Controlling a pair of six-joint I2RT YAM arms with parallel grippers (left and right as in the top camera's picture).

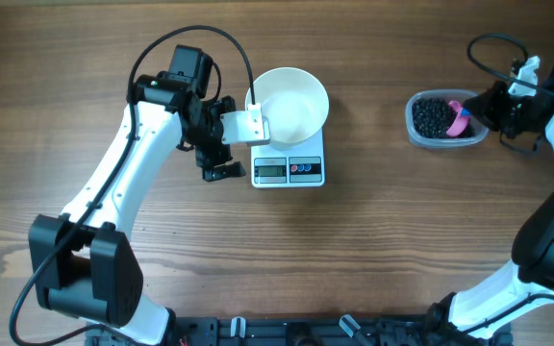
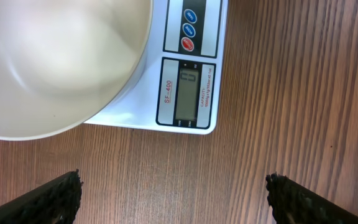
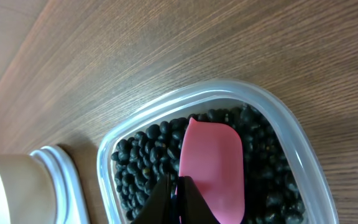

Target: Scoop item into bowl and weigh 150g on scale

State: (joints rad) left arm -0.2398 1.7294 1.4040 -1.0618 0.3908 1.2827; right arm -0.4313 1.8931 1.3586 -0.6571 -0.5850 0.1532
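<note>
The left claw (image 2: 178, 202) hangs low over the table (image 1: 373, 240) with its fingertips (image 2: 61, 196) spread wide and nothing between them. Just ahead of it sits the scale (image 1: 289, 170), its display on the edge nearest the claw and showing what looks like a single zero. The white bowl (image 1: 291, 104) rests on the scale's far part, empty, its rim reaching past the platform. Well off to the right, the right claw (image 3: 176, 199) is pressed together, pinching the near end of a pink scoop (image 3: 213, 162). The scoop lies in front of this claw on the black beans (image 3: 145, 155) that fill a clear tub (image 3: 291, 124).
</note>
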